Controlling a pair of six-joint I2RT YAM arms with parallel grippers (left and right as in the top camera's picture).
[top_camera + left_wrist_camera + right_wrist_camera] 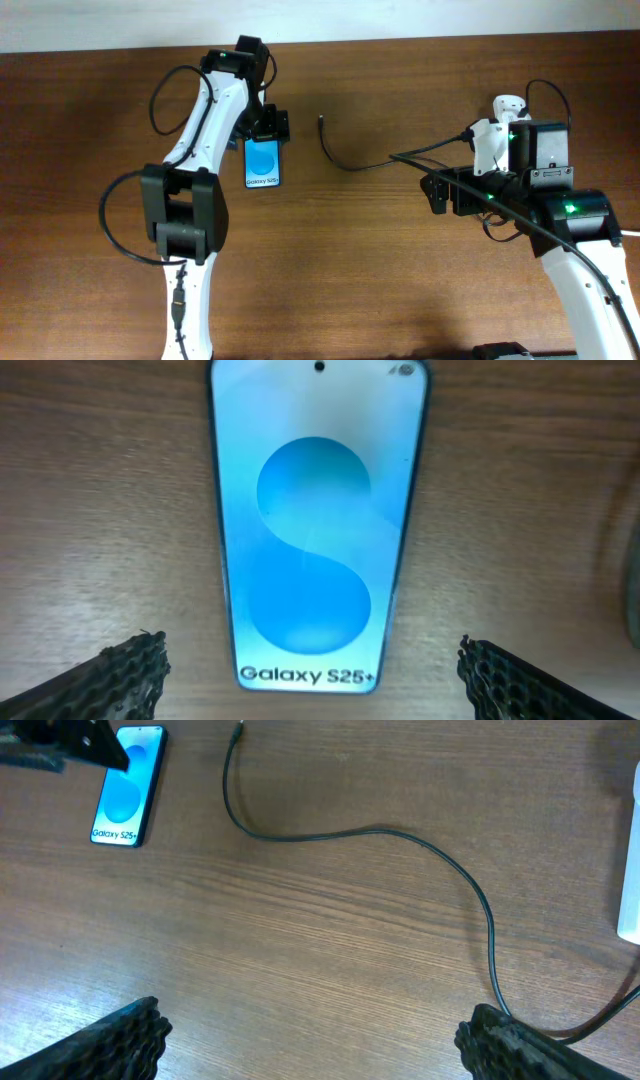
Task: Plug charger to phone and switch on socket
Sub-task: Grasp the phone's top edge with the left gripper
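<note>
The phone (263, 163) lies flat on the wood table, blue screen up, with "Galaxy S25+" on its white band; it fills the left wrist view (315, 530) and shows far left in the right wrist view (128, 786). My left gripper (268, 126) is open above the phone, its fingers apart on both sides (312, 680). The charger cable (345, 160) is thin and black, its plug tip (321, 120) free on the table right of the phone; it curves across the right wrist view (400, 835). My right gripper (437, 192) is open and empty (315, 1040).
The white power strip (505, 105) is mostly hidden behind my right arm at the back right; a white edge of it shows in the right wrist view (630, 880). The table's far edge runs along the top.
</note>
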